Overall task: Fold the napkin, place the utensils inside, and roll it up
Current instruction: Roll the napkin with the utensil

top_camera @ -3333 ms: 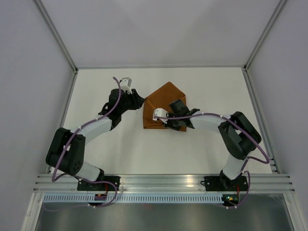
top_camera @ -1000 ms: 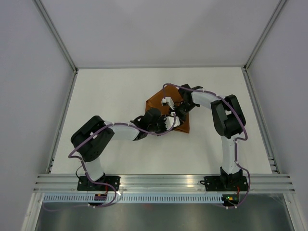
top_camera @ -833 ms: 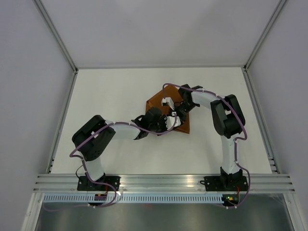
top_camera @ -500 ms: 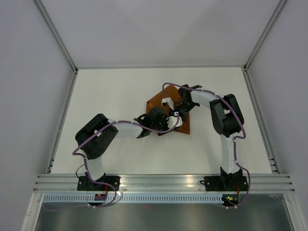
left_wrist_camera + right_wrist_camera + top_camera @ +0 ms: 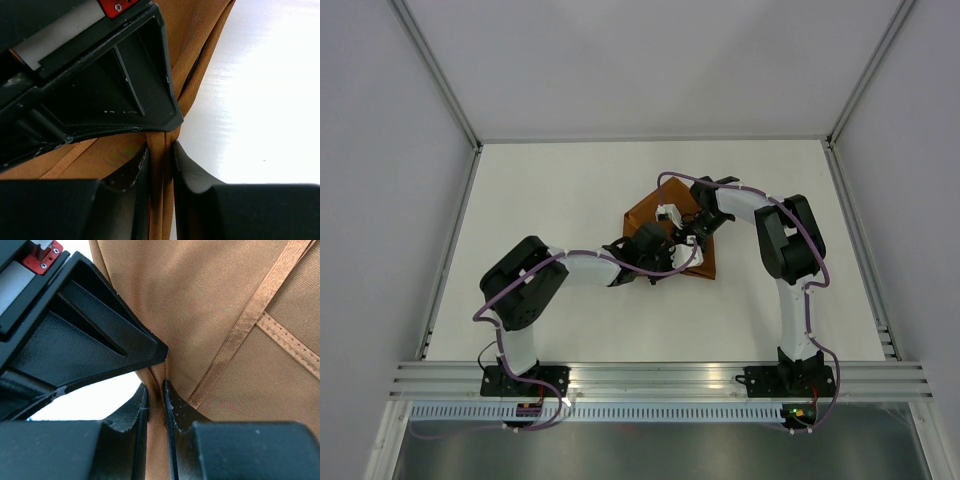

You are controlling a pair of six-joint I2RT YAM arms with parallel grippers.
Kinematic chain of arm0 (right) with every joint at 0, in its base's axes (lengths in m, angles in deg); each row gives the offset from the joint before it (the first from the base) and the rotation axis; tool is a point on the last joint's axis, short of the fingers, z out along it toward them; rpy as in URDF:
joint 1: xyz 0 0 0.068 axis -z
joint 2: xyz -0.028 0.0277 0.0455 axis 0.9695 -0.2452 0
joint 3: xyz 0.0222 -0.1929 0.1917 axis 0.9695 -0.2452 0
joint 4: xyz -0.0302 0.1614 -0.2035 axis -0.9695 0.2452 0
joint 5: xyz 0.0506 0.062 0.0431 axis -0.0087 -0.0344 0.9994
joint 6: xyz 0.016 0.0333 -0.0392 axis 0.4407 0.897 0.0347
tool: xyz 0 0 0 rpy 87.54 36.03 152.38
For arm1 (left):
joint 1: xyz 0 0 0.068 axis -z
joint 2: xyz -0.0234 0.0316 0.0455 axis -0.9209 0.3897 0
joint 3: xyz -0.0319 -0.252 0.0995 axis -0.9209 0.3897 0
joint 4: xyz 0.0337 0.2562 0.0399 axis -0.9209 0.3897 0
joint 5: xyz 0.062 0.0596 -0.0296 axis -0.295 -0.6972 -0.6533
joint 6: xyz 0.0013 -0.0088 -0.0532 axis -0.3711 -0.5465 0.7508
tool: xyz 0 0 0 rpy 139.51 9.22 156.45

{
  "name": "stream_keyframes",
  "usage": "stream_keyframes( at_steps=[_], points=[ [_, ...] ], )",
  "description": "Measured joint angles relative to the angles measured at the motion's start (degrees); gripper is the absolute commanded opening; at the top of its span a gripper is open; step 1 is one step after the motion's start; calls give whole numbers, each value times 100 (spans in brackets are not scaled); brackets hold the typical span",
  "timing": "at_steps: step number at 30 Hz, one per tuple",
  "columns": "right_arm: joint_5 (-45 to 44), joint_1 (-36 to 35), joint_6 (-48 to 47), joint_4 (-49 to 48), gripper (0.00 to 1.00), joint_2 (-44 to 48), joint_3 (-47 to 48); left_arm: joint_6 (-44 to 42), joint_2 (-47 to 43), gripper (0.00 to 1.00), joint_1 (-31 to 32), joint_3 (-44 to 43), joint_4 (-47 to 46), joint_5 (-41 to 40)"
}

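The rust-orange napkin [image 5: 642, 211] lies folded in the middle of the white table, partly hidden under both grippers. My left gripper [image 5: 670, 255] is shut on a bunched fold of the napkin [image 5: 162, 165] at its near edge. My right gripper [image 5: 682, 240] is shut on a fold of the napkin [image 5: 159, 390] right next to it; a hemmed seam [image 5: 250, 315] runs across the cloth there. Each wrist view shows the other gripper's black body close above. No utensils show in any view.
The white table [image 5: 550, 190] is bounded by a metal frame with white walls behind and at the sides. Purple cables [image 5: 675, 178] arc over the right arm. Both arms crowd together over the napkin.
The left arm swung from the table's left side to the napkin's near edge beside the right gripper. In the last second its elbow shifted slightly right; the napkin looks more bunched.
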Motion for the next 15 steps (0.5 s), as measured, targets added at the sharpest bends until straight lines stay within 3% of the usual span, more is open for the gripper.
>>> stream_keyframes(
  at_steps=[4, 10, 15],
  points=[
    [-2, 11, -4, 20, 4, 0, 0, 0, 4, 2, 9, -11, 11, 11],
    [-7, 13, -7, 48, 12, 17, -20, 72, 9, 2, 13, -11, 4, 74],
    [-87, 11, 68, -11, 28, 160, -186, 229, 11, 2, 24, -11, -13, 190]
  ],
)
